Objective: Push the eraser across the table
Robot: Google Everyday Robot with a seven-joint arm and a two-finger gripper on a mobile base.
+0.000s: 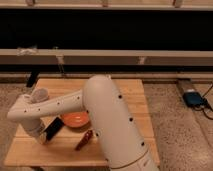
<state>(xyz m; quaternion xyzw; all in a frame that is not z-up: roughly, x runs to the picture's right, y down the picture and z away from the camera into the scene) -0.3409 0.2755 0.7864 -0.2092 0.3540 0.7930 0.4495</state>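
Camera view shows the gripper [41, 139] low at the worktop's [30, 155] left side, fingers pressed together, seemingly to shove rather than grasp. Touching it, the eraser [53, 129] lies angled beside the orange bowl [76, 120]. A red chili-shaped thing [84, 140] sits nearer the front. No readable writing.

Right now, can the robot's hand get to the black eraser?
Probably yes. The hand, shut, sits low at the table's left side, right by the eraser, with nothing between them. The orange bowl lies on the eraser's other side.
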